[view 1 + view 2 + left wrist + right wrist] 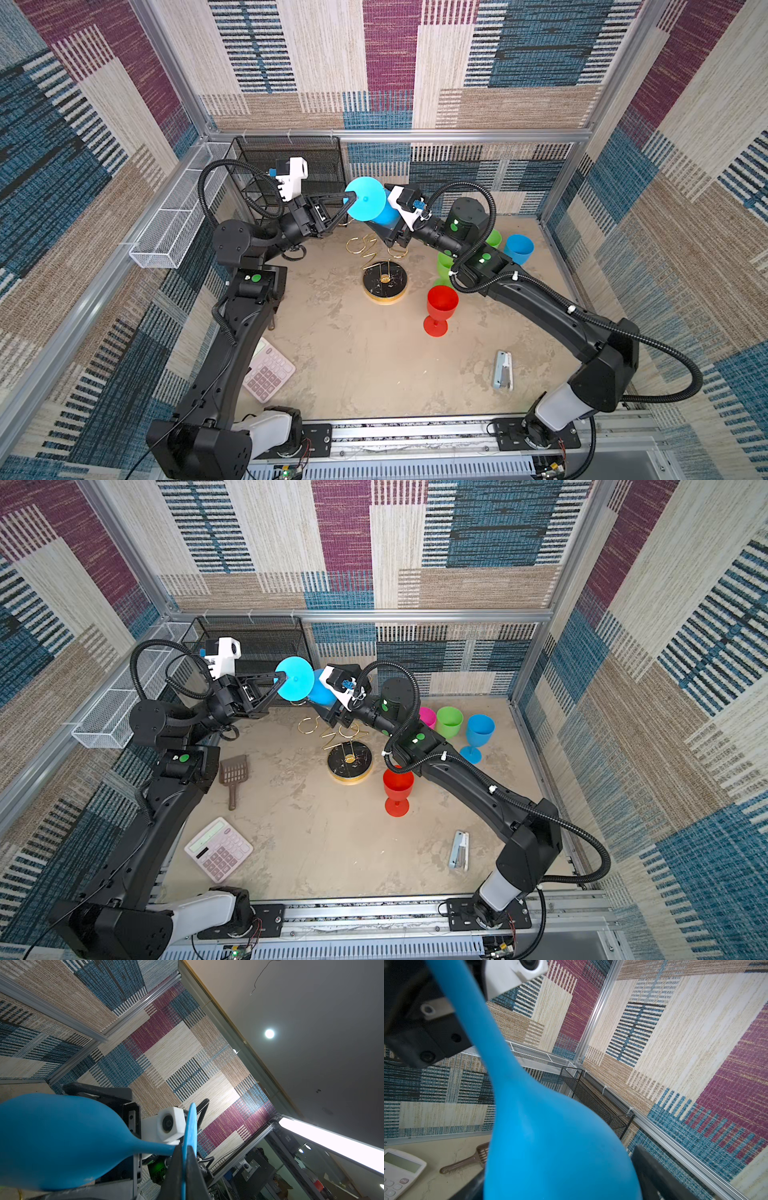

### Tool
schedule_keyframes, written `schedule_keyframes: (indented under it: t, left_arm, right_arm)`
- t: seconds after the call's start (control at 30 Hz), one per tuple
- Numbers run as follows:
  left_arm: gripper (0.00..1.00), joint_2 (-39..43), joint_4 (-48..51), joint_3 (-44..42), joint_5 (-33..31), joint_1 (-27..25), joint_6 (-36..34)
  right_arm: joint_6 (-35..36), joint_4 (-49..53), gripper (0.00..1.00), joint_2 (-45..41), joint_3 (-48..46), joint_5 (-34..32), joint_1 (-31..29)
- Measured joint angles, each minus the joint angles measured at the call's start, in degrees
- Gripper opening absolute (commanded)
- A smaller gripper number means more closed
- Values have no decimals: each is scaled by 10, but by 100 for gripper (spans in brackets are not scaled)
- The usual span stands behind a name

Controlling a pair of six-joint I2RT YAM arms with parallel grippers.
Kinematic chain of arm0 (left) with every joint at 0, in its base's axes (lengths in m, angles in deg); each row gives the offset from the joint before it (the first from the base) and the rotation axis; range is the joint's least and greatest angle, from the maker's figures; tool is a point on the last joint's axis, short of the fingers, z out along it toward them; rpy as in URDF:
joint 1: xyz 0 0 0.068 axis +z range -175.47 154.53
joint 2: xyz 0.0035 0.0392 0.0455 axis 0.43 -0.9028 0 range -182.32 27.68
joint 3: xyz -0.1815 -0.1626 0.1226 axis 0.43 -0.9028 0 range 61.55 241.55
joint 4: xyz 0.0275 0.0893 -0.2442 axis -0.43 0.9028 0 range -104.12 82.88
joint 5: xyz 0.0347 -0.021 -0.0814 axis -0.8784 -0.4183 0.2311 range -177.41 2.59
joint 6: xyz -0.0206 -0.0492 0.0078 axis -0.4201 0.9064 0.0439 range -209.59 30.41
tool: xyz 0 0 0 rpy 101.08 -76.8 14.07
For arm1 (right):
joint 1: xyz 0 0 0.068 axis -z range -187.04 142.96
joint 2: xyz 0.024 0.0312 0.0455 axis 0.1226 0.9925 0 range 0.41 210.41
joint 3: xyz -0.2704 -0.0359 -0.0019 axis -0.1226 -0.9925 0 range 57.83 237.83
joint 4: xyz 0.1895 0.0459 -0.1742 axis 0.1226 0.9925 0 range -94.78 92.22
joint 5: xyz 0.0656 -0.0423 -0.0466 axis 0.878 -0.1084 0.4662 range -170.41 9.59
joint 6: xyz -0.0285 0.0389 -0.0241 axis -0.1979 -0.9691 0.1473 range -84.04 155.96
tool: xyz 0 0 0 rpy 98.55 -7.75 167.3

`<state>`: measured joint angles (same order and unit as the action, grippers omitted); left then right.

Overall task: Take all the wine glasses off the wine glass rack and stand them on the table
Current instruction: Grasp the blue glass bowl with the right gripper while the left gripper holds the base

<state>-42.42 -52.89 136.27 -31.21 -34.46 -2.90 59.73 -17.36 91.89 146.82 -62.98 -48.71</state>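
Blue plastic fills both wrist views: the glass (365,198) hangs tilted in the air over the far arms of the rack (384,282), foot up and to the left, bowl down and to the right. My left gripper (351,198) is clamped across the rim of the foot. My right gripper (560,1161) has a finger on each side of the bowl, but I cannot tell whether they press on it or stand just off; the rack stands mid-table, left of a red glass (442,303).
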Motion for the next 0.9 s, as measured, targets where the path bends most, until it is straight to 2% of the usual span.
schedule_keyframes:
  t: [0.1, 0.4, 0.7, 0.83, 0.9]
  left_arm:
    - [0, 0, -8, -3, -2, 1, 9]
    - [24, -5, -22, -7, -6, 2, 13]
    - [31, 3, -49, -16, -26, 7, 8]
    - [32, 21, -50, -31, -43, 21, -47]
    - [32, 38, -34, -48, -63, 27, -105]
  right_arm:
    - [0, 0, 80, -2, -2, -1, -1]
    - [-14, 17, 66, -16, -13, -7, -3]
    - [-58, 49, 57, -61, -40, -25, -3]
    - [-84, 96, 52, -90, -43, -40, -3]
    - [-98, 132, 50, -107, -40, -46, -3]
